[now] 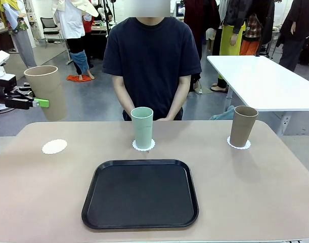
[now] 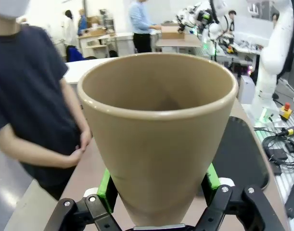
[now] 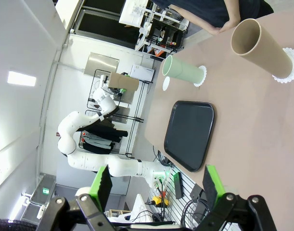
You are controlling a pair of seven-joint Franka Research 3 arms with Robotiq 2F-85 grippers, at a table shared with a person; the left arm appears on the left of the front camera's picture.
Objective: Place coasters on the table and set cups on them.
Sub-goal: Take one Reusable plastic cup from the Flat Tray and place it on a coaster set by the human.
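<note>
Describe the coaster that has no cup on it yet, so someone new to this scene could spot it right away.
Start at the black tray in the middle of the beige table. Look past its far left corner to a small white scalloped coaster lying flat near the table's left end. The other two coasters, behind the tray and at the far right, each carry a cup; this one is bare.

No readable text, label, brand, number or sign is being shown on the cups, the tray or the surface. A small green lit sign is being seen in the right wrist view, too small to be read.
</note>
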